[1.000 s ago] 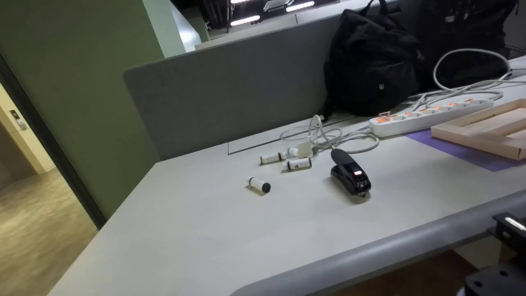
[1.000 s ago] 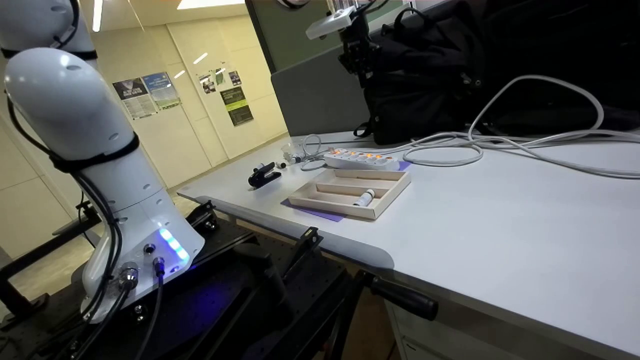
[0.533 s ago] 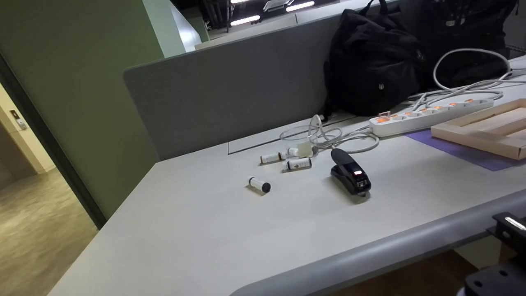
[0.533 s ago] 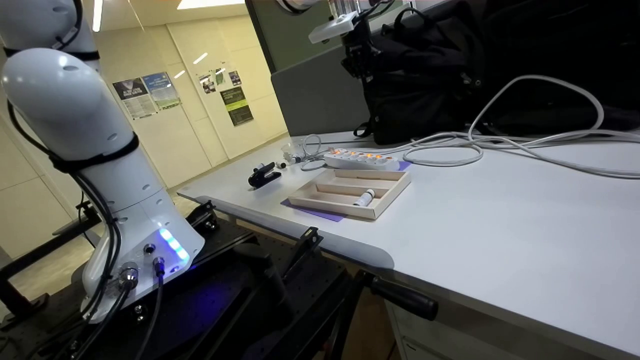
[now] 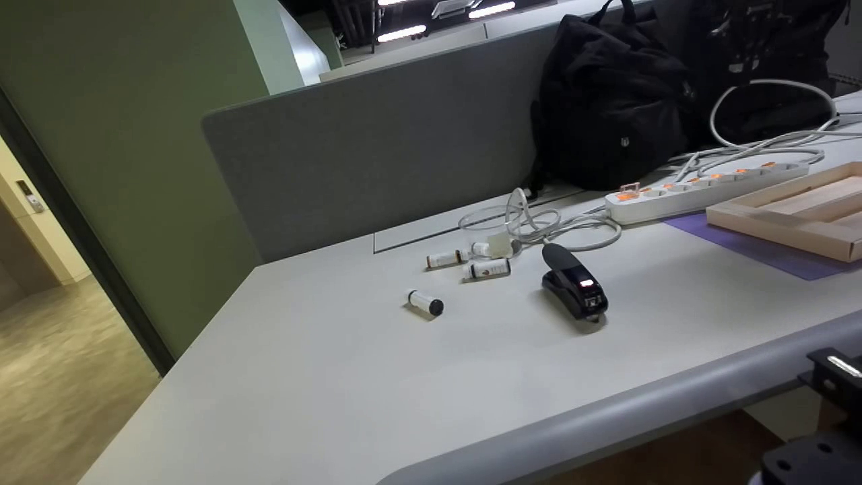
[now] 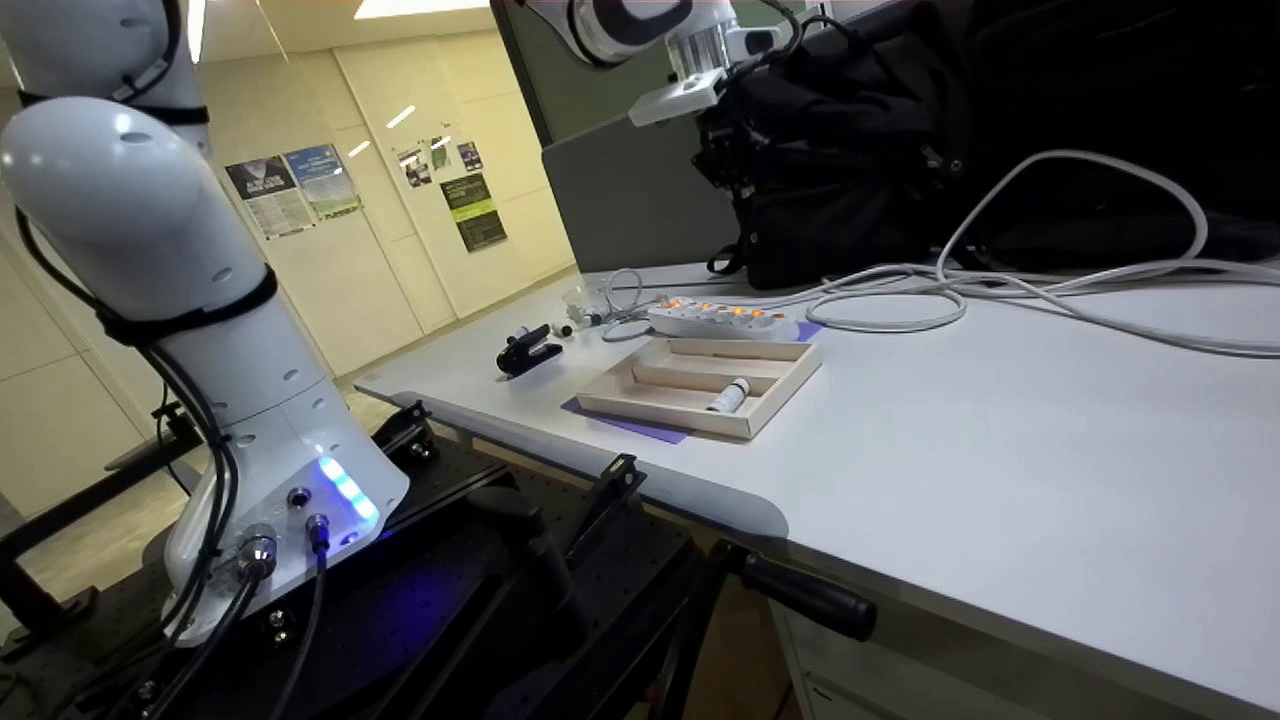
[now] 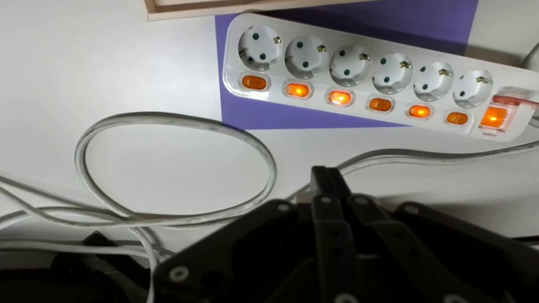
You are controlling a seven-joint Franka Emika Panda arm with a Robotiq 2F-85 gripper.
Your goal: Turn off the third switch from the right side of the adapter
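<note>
The adapter, a long white power strip, lies across the upper right of the wrist view [image 7: 366, 63] and shows in both exterior views [image 5: 707, 192] [image 6: 720, 320]. Its orange switches run along the edge nearer the gripper. A second from the left [image 7: 297, 90], a third [image 7: 340, 97] and a fifth switch [image 7: 420, 111] glow; the leftmost [image 7: 254, 82], fourth [image 7: 380, 104] and sixth [image 7: 457, 118] look dark. A larger lit switch [image 7: 493, 117] sits at the cable end. My gripper [image 7: 330, 170] is shut, fingertips together with nothing between, apart from the strip.
White cables [image 7: 177, 115] loop beside the strip. A wooden tray [image 6: 700, 395] holding a small bottle [image 6: 730, 395] lies by it on purple paper [image 5: 768, 249]. A black stapler [image 5: 576, 283] and small bottles [image 5: 425, 303] lie further off. A black backpack [image 5: 613, 101] stands behind.
The arm and gripper have come down in an exterior view, with more of the arm showing above. The adapter, tray and other objects have not moved.
</note>
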